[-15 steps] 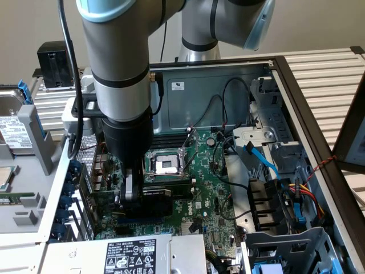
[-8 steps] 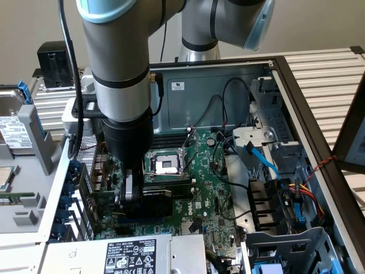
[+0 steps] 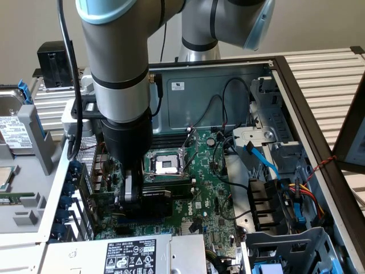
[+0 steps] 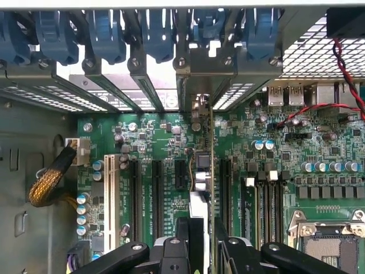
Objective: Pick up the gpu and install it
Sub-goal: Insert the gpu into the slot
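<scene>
My gripper (image 3: 134, 197) is low inside the open computer case, just over the large green motherboard (image 3: 212, 188). It is shut on the gpu (image 4: 211, 171), which the wrist view shows edge-on as a thin green card standing upright between the two black fingers (image 4: 182, 231). The card runs along the motherboard (image 4: 154, 134) in line with a black expansion slot (image 4: 225, 182). Its silver bracket end (image 4: 197, 108) reaches toward the rear slot openings. In the exterior view the gpu (image 3: 159, 201) is a dark block beside the gripper. Whether the card is seated in the slot is hidden.
Blue retention clips (image 4: 154, 34) line the case's rear wall. The CPU socket (image 3: 165, 165) lies just beyond the gripper. A power supply (image 3: 131, 254) sits at the front, a drive cage (image 3: 285, 251) and cables (image 3: 296, 191) at the exterior view's right, and a hard drive (image 3: 11, 128) outside the case on its left.
</scene>
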Action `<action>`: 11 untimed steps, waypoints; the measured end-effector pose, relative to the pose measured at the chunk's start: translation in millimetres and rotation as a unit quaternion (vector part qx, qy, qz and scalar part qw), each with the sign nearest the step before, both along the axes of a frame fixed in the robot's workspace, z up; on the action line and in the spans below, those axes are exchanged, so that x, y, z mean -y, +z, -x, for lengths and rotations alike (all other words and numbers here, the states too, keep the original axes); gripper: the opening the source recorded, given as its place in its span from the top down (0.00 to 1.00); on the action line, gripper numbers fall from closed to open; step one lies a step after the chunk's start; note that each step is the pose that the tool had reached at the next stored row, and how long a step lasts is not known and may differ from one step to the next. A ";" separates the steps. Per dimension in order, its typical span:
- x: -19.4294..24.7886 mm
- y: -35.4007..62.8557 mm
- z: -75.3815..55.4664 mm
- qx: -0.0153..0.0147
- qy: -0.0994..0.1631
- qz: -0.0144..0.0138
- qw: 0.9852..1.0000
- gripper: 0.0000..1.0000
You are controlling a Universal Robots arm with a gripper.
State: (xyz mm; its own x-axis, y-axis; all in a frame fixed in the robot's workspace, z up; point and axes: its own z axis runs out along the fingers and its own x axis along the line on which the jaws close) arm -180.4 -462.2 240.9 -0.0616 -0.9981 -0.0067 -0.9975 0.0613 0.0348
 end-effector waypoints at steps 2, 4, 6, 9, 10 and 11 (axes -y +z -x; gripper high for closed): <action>0.0 -0.1 0.0 0.000 0.000 0.000 1.000 0.73; 0.0 0.0 0.1 0.000 0.000 0.000 1.000 0.73; 0.0 0.0 0.1 0.000 0.000 0.000 1.000 0.73; 0.0 0.0 0.1 0.000 0.000 0.000 1.000 0.73; 0.0 0.0 0.1 0.000 0.000 0.000 1.000 0.73; 0.0 0.0 0.2 0.000 0.000 0.001 1.000 0.73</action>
